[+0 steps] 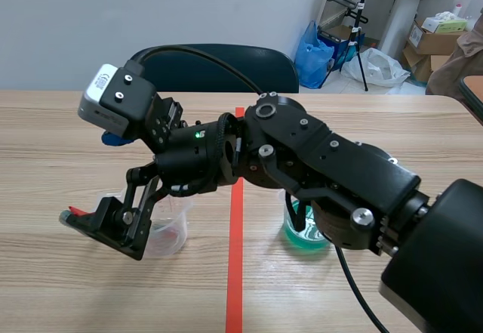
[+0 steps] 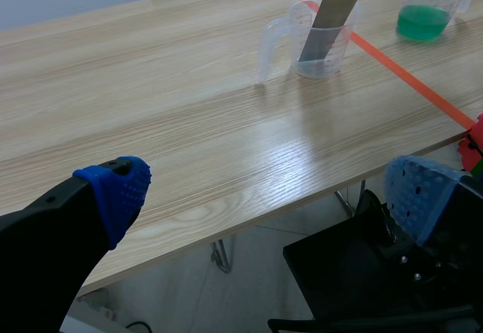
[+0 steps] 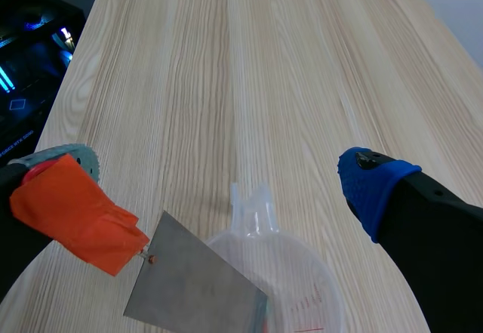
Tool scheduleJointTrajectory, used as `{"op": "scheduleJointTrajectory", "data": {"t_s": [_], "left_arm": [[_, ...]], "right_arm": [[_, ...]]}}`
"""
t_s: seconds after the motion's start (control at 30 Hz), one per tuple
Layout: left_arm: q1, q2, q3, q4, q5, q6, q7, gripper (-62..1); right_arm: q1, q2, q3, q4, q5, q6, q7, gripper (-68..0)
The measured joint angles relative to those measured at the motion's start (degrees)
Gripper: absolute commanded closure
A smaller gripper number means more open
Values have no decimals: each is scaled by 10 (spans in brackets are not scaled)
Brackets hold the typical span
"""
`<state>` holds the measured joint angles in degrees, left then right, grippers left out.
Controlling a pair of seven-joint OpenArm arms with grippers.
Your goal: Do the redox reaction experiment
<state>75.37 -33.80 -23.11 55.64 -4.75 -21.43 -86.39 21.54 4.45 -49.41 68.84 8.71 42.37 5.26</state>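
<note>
Off the light wooden desk (image 2: 151,106) edge: left claw (image 2: 269,188) spread apart, holding nothing. Scene lower left: clear plastic measuring cup (image 1: 170,235), thin grey metal plate (image 3: 192,288) hanging into it from an orange-red tag (image 3: 72,212) at one finger of the right claw (image 3: 219,167), fingers apart. Lower centre: clear cup of green liquid (image 1: 306,235).

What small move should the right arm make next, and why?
Probably draw the open gripper back, leaving the metal sheet in the clear cup: it hangs from the orange tag at the right gripper, lower end inside, upper part above the rim.
</note>
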Motion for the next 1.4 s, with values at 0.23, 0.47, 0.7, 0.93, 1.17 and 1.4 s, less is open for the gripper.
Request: {"op": "scheduleJointTrajectory", "data": {"t_s": [0.23, 0.47, 0.7, 0.93, 1.17, 1.4], "left_arm": [[-21, 6, 0, 0, 2, 0, 0, -623], [-88, 76, 0, 1, 1, 21, 0, -623], [-93, 135, 0, 69, 3, 91, 4, -623], [-92, 178, -1, 178, 43, 104, 98, -623], [-92, 240, -26, 300, 48, 105, 191, -623], [-92, 260, -27, 350, 58, 107, 256, -623]], "right_arm": [[-9, 0, -16, 8, -2, -1, 14, -679], [-37, 7, -17, 62, -3, -1, 16, -679], [-51, 41, -17, 154, -3, -1, 18, -679], [-99, 115, -5, 253, -1, -39, 19, -679], [-163, 174, 94, 321, 43, -52, 22, -679], [-228, 208, 200, 352, 67, -53, 18, -679]]}}
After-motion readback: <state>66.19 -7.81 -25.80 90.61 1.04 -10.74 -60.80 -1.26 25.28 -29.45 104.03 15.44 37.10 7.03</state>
